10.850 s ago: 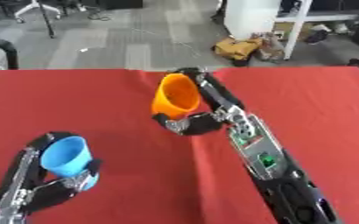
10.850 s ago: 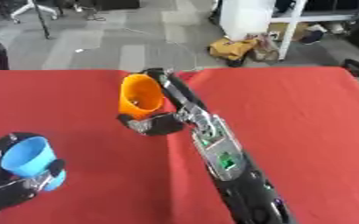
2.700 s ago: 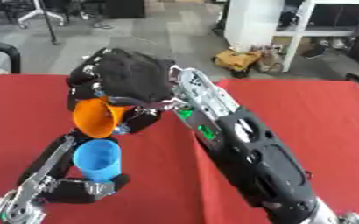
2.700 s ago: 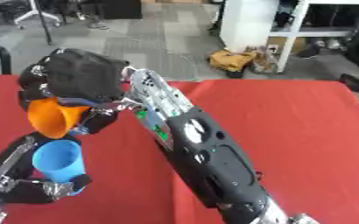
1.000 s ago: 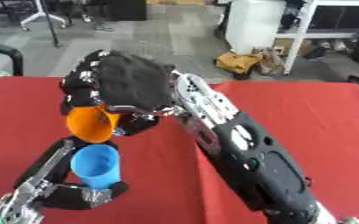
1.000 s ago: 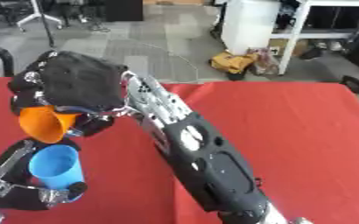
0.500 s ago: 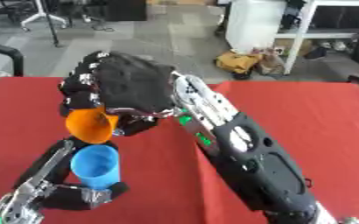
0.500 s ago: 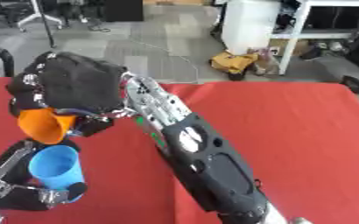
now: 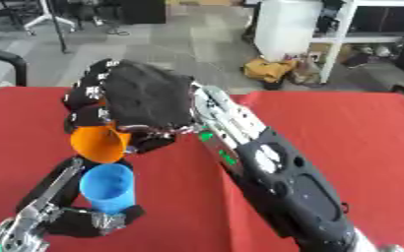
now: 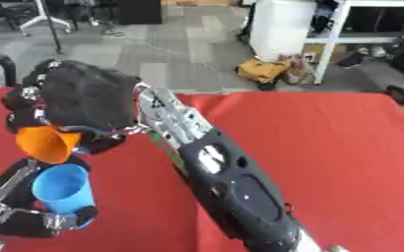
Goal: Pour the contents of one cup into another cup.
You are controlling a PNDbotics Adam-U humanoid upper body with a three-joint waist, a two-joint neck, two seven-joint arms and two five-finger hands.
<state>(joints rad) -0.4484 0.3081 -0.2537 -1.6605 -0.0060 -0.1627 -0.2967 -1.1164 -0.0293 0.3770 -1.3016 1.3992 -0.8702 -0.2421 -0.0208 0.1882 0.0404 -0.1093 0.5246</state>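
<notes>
The pour looked underway: the right hand [image 9: 141,98], fingers curled round the tipped orange cup [image 9: 99,143], held it at 12 o'clock just above the upright blue cup [image 9: 109,187], gripped by the left hand [image 9: 89,220] over the red counter [image 9: 360,142].

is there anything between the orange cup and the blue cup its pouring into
Nothing visible. The right hand tips the orange cup just above the open mouth of the blue cup, which the left hand holds upright.
</notes>
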